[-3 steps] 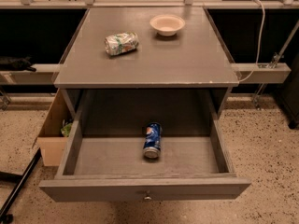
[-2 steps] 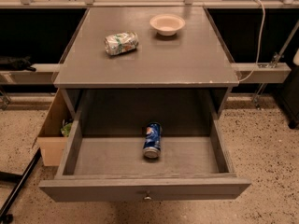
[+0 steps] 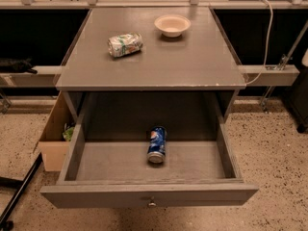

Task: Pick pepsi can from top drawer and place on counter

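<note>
At the far left a cardboard box (image 3: 52, 143) stands on the floor, just beside the open drawer (image 3: 144, 196). On the counter (image 3: 192, 66) above, a crushed can (image 3: 125, 44) lies left of a bowl (image 3: 172, 25). The pepsi can (image 3: 157, 144) lies on its side near the middle of the drawer floor, one silver end toward the front panel. A white cable (image 3: 266, 37) hangs at the right. My gripper is outside this view, so I cannot place the can relative to it, but it is open and not grasping anything.

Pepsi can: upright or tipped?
Tipped: the pepsi can lies on its side in the top drawer, silver end forward. The hand is not in view.
</note>
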Controlling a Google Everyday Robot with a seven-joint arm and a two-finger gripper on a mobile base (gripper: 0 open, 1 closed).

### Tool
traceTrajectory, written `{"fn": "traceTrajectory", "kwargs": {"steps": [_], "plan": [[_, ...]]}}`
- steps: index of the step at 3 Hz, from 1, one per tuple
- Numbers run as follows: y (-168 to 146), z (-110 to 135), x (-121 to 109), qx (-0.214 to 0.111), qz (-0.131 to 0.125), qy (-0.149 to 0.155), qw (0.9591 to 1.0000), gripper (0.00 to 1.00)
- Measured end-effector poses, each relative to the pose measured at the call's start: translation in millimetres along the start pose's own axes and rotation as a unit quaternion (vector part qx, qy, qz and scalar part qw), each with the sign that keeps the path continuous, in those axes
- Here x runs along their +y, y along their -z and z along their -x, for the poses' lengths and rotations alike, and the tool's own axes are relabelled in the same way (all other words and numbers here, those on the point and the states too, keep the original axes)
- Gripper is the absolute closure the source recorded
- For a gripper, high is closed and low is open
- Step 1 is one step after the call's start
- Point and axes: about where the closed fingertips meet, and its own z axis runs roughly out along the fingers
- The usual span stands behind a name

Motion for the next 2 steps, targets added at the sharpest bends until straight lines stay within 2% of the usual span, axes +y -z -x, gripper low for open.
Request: {"fn": "traceTrajectory", "kwargs": {"steps": [2], "plan": [[0.0,0.0,0.0,0.000,0.000,0.000,1.0000,0.00]]}}
